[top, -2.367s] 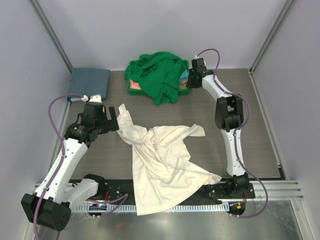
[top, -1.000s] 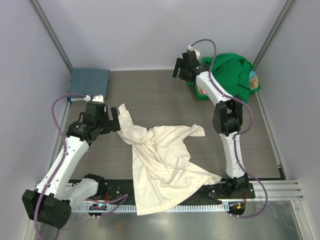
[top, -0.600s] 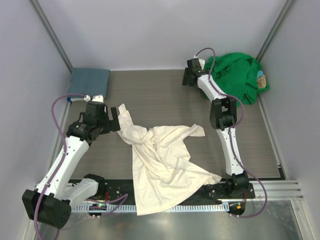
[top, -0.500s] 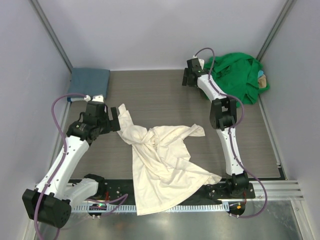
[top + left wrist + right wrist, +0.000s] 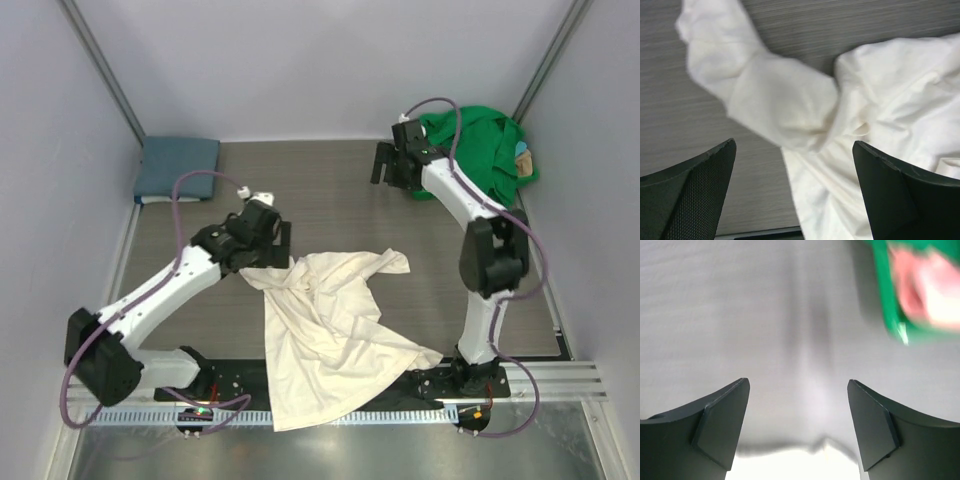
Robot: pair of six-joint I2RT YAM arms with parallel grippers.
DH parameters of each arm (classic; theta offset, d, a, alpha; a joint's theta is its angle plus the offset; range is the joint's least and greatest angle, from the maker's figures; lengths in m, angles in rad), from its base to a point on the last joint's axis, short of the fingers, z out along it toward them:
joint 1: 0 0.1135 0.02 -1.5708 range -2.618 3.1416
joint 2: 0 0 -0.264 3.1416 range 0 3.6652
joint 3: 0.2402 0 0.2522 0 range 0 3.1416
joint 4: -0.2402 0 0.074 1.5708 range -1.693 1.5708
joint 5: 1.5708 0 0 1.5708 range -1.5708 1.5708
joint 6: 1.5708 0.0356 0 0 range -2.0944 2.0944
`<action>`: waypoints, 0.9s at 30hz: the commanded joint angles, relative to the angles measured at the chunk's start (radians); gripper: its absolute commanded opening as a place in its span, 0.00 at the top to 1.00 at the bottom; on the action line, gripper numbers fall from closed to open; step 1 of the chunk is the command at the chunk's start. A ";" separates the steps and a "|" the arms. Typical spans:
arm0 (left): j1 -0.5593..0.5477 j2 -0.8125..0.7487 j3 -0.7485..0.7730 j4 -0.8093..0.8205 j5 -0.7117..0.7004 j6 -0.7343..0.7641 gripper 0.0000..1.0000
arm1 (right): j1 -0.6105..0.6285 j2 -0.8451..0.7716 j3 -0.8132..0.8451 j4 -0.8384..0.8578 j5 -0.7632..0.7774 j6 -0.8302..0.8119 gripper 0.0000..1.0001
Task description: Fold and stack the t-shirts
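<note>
Left claw [image 5: 794, 145] hangs wide open, holding nothing, over the twisted sleeve [image 5: 775, 100] of the cream-white t-shirt [image 5: 330, 320]. This shirt lies crumpled in the middle of the tabletop [image 5: 330, 200] and reaches down toward the bottom of the frame. Right claw [image 5: 392, 165] is open and empty too, in the upper right beside the green t-shirt [image 5: 480, 150]. I judge the cotton light, soft and floppy, so it will sag and bunch. I would pinch the sleeve end or a shoulder seam, not the loose middle.
</note>
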 commanded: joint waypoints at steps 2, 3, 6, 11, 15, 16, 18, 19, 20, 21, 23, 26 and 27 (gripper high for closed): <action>-0.179 0.199 0.139 0.080 -0.087 -0.073 0.00 | 0.004 -0.373 -0.424 0.089 0.112 0.137 0.14; -0.234 0.239 0.196 0.097 -0.073 -0.072 0.02 | 0.004 -0.484 -0.498 0.109 0.120 0.159 0.14; -0.330 0.414 0.321 0.175 -0.021 -0.020 0.04 | -0.012 -0.707 -0.742 0.167 0.149 0.232 0.12; -0.397 0.725 0.529 0.246 0.022 0.092 0.00 | -0.080 -0.951 -0.934 0.149 0.153 0.274 0.08; -0.395 0.894 0.702 0.220 0.013 0.144 0.00 | -0.137 -1.100 -0.984 0.085 0.153 0.282 0.06; -0.394 0.920 0.733 0.202 -0.001 0.152 0.00 | -0.150 -1.128 -0.991 0.068 0.144 0.277 0.06; -0.380 1.000 0.828 0.170 -0.035 0.175 0.00 | -0.155 -1.171 -1.004 0.055 0.134 0.268 0.05; -0.375 1.022 0.854 0.136 -0.044 0.175 0.00 | -0.155 -1.175 -0.997 0.036 0.130 0.259 0.05; -0.359 1.040 0.886 0.127 -0.047 0.166 0.00 | -0.155 -1.179 -0.996 0.028 0.110 0.257 0.05; -0.351 1.048 0.885 0.127 -0.045 0.158 0.00 | -0.155 -1.180 -0.994 0.026 0.096 0.254 0.05; -0.330 1.014 0.838 0.181 -0.044 0.154 0.01 | -0.155 -1.177 -0.996 0.017 0.065 0.249 0.05; -0.302 0.905 0.704 0.306 -0.003 0.155 0.01 | -0.155 -1.166 -1.002 0.017 0.041 0.239 0.06; -0.294 0.886 0.692 0.312 0.022 0.161 0.02 | -0.155 -1.157 -1.004 0.018 0.027 0.234 0.06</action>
